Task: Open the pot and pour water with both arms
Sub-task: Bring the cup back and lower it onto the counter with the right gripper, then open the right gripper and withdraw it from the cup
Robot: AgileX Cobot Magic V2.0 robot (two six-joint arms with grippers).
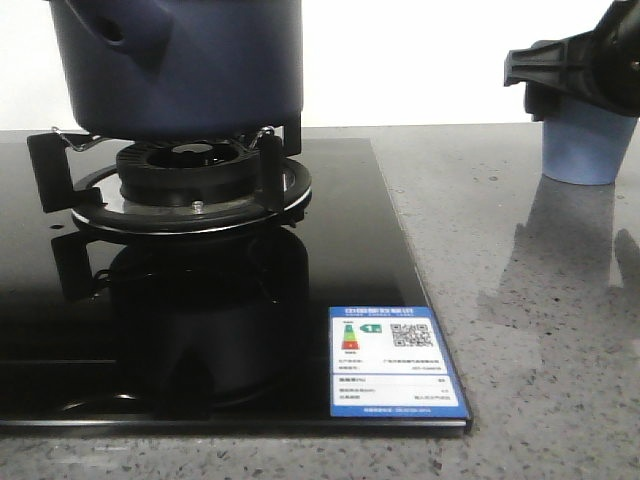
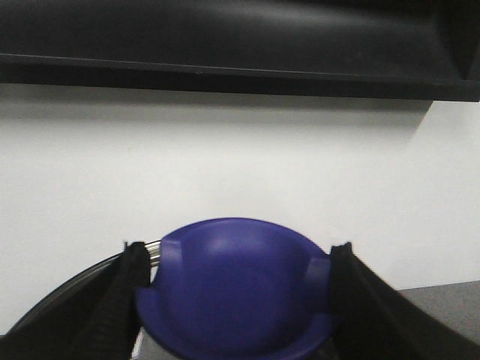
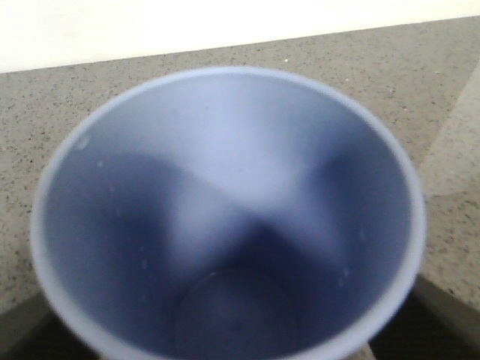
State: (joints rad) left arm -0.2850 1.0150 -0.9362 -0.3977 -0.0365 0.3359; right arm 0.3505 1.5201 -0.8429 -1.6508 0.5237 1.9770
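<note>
Counter [image 1: 540, 330]: grey speckled stone, one slab, fills the front view's right and foreground. One black glass hob [image 1: 380, 300] is set on it, with one blue-and-white energy label [image 1: 397, 362] at its near right corner.

Pot [image 1: 180, 60]: one, dark navy, sits on the one burner [image 1: 190, 185] with its black trivet prongs. The stubby side handle [image 1: 125, 30] with a hole points toward the camera-left. The top of the pot is cut off by the frame, so the front view doesn't show the rim or lid.

Right arm [image 1: 580, 60]: one black blocky piece enters from the upper right edge and hangs at cup height, well apart from the pot. The cup [image 1: 585, 145], one, pale blue, stands on the counter directly under/behind that arm part. The right wrist view looks at a slant into the cup [image 3: 225, 225]: the interior fills much of the frame, blurred, with dark finger edges only at the lower corners. Fingers sit either side of the cup wall; contact not visible, so grip state: cannot tell.

Left gripper [image 2: 236, 300]: only seen from its own wrist camera. Two black fingers [image 2: 112, 300] flank one blue domed knob [image 2: 236, 292], touching its sides, so it is clamped on the knob. A dark curved rim with a metal edge [image 2: 154, 251] shows just behind the left finger. White wall and a dark shelf edge lie beyond the hand.
</note>
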